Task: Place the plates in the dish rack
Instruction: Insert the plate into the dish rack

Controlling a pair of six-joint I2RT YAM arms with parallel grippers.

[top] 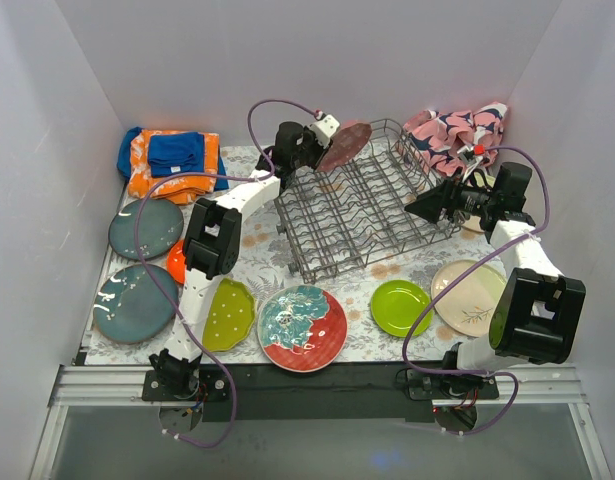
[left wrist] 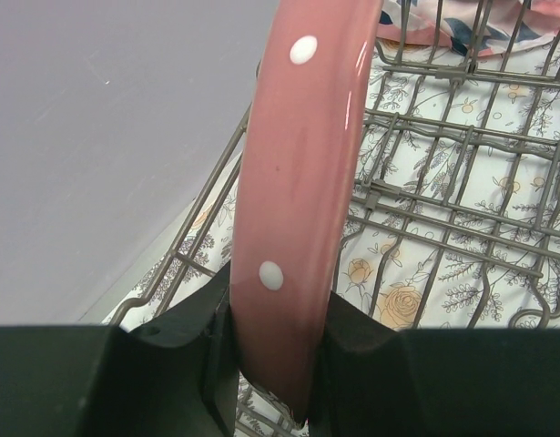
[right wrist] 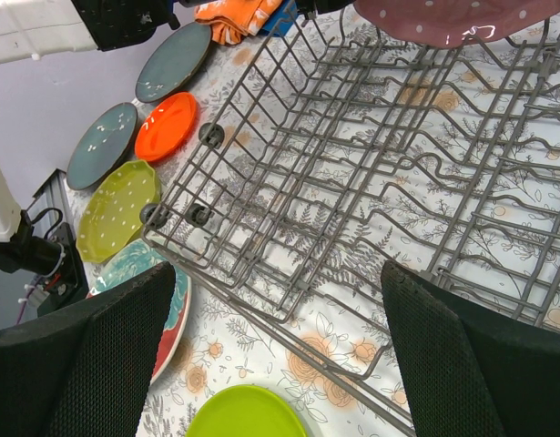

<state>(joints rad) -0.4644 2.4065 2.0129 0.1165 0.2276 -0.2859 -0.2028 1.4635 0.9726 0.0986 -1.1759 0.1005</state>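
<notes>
gripping pink dotted plate [left wrist: 302,182] edge-on, left pincer [left wrist: 278,337], over dish rack [left wrist: 462,182].

Bright, even light; soft shadows; glare streak along pink plate [left wrist: 302,182] rim; sharp focus.

Walls [top: 307,60]: plain pale grey panels around me on three sides.
Table [top: 365,283]: floral-printed cover under my reach.
</notes>
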